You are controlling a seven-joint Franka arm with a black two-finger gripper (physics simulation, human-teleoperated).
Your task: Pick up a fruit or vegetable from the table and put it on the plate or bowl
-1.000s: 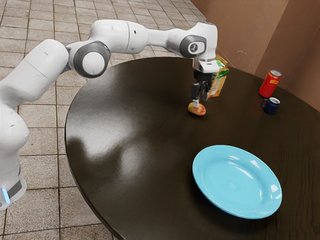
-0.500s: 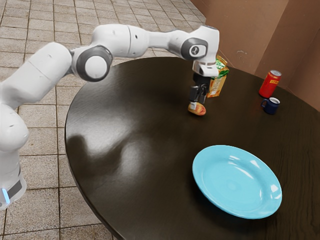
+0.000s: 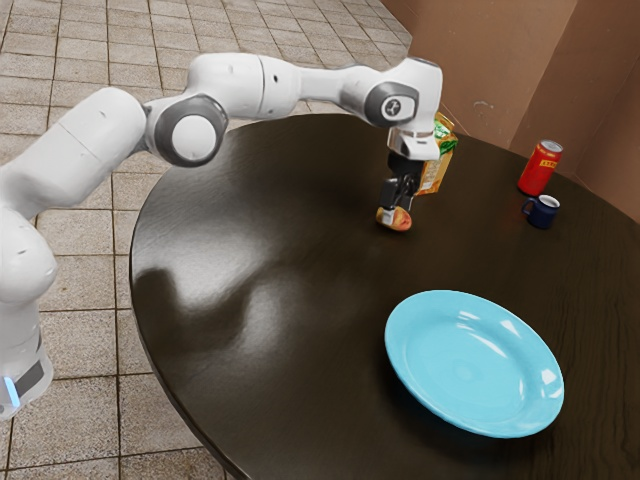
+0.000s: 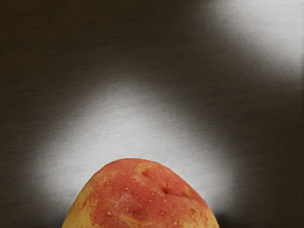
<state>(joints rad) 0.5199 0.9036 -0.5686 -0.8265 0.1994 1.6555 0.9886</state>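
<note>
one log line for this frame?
phase: grasp | gripper down at red-yellow fruit | fruit on table, not lifted | blue plate bare | carton, can, mug beyond

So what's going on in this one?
A single robot arm reaches across the dark round table with its pincer down at a red-and-yellow fruit. The fruit looks to be resting on the tabletop, just in front of a juice carton. The blue plate, nearer the camera, holds nothing yet. A red can and a dark mug stand toward the exterior view's right.
</note>
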